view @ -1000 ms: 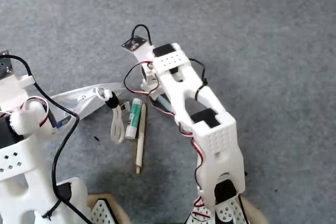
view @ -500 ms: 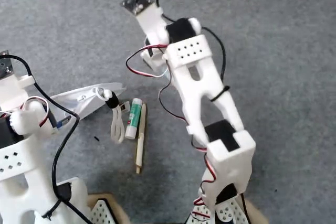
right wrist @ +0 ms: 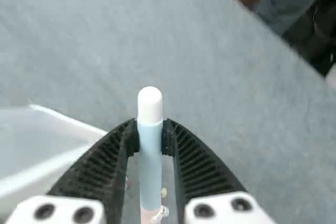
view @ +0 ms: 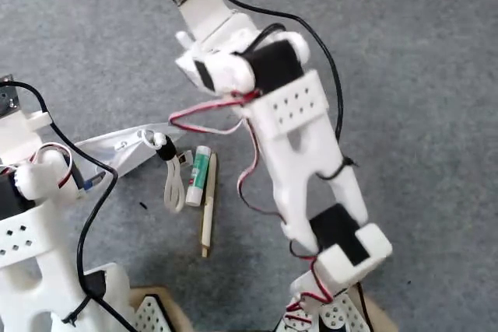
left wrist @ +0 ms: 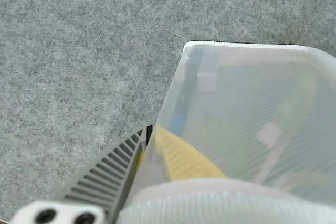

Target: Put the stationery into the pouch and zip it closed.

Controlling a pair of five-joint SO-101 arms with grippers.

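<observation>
My left pincer [left wrist: 149, 135] seems clamped on the edge of the pouch [left wrist: 247, 114], which is soft and floppy. Right of that pincer, past the pouch, lie a glue stick [view: 200, 176] and a wooden pencil [view: 208, 207] — light, stiff, best pinched mid-body. My right pincer [right wrist: 150, 132] squeezes a smooth blue pen [right wrist: 150, 100], up over the fuzzy grey mat [view: 405, 75] — the room behind is blurry.

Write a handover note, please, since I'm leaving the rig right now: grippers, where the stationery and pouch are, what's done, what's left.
Left gripper: shut on the pouch at its edge.
Right gripper: shut on a light-blue pen, held off the table.
Glue stick and wooden pencil lie side by side on the table beside the pouch.
Done: pen picked up.
Left: pen, glue stick, pencil into pouch, then zip.
</observation>
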